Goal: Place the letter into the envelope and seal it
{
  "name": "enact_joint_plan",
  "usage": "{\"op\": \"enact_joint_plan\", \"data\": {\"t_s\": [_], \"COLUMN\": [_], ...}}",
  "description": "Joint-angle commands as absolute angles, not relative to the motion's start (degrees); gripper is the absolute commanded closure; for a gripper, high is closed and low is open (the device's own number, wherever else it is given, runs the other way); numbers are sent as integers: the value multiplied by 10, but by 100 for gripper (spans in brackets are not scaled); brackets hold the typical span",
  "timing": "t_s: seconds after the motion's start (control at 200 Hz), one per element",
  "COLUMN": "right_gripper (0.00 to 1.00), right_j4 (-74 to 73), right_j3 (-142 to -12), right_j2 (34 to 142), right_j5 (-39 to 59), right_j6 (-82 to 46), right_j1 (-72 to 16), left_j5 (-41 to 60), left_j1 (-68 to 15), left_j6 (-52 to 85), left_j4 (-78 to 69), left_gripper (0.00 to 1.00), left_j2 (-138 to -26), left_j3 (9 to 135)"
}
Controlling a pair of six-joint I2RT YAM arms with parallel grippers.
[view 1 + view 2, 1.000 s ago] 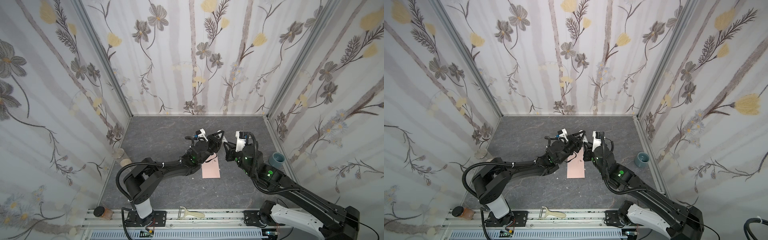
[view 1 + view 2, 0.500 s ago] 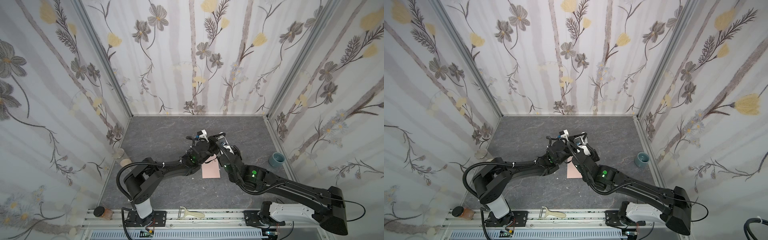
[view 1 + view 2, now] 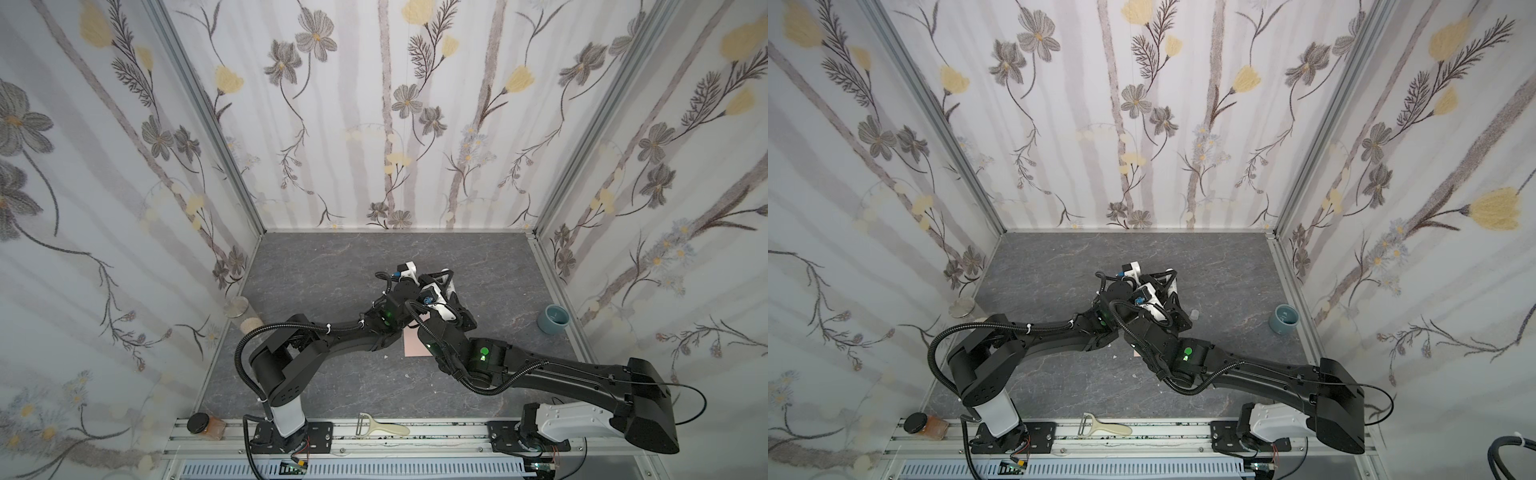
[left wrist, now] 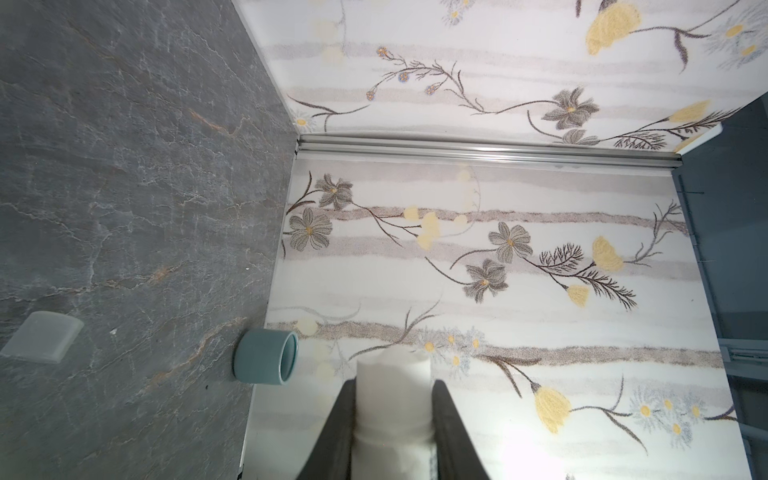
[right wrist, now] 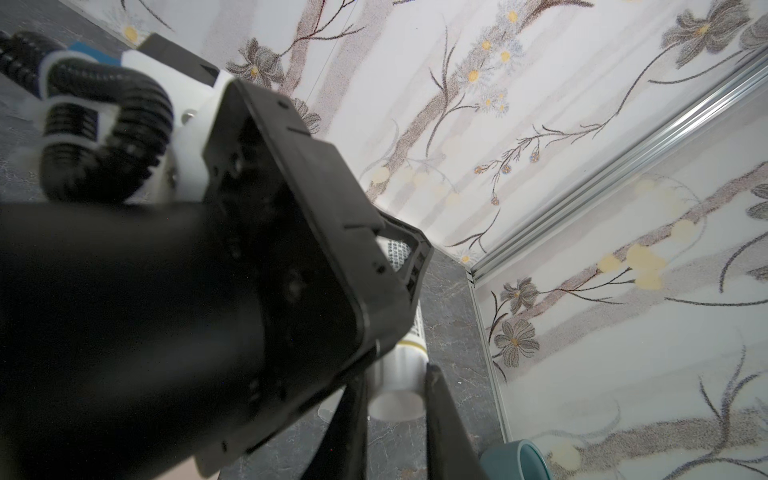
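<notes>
Sealing looks in hand: the left gripper [image 4: 394, 390] and right gripper [image 5: 397, 386] both clench the glue stick [image 4: 392, 370], its cap [image 4: 41, 337] lying loose nearby. The envelope [image 3: 415, 347] lies flat, partly hidden; the letter is unseen, presumably inside. Next, one gripper should let go so the other can bring glue to the flap.

My right arm [image 3: 519, 361] hides much of the envelope [image 3: 415, 347], just a pink corner peeking out! The glue stick [image 4: 392, 395] runs off the left wrist view's edge, blurry close up.

Matt paper envelope [image 3: 415, 347]; plastic glue stick [image 4: 392, 395]
</notes>
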State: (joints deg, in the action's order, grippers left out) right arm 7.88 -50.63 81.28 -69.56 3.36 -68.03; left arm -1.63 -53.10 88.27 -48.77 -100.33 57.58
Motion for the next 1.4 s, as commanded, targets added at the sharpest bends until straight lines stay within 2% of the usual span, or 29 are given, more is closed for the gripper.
{"op": "enact_joint_plan", "data": {"t_s": [0.0, 0.06, 0.145, 0.34, 0.475, 0.71, 0.989, 1.154, 1.394], "right_gripper": [71, 59, 55, 49, 46, 40, 38, 51, 61], "right_j4": [88, 78, 77, 22, -57, -230, -362, -399, -419], "right_j3": [-498, -493, -487, -405, -330, -230, -195, -195, -197], "right_j2": [789, 761, 714, 554, 456, 442, 533, 564, 589], "right_j5": [-565, -527, -462, -210, -96, 46, 92, 102, 90], "right_j6": [29, 8, -34, -196, -295, -442, -523, -537, -543], "right_j1": [-683, -680, -671, -569, -488, -395, -389, -389, -389], "left_j5": [8, 4, -2, -26, -49, -88, -133, -125, -122], "left_j1": [-535, -534, -530, -526, -526, -535, -547, -552, -557], "left_j6": [885, 876, 846, 707, 646, 640, 675, 693, 702], "left_j4": [-539, -537, -533, -418, -357, -332, -339, -347, -362], "left_gripper": [100, 100, 100, 100, 100, 100, 100, 100, 100], "left_j2": [-997, -994, -983, -939, -912, -884, -891, -910, -912], "left_j3": [584, 579, 573, 585, 573, 533, 548, 562, 562]}}
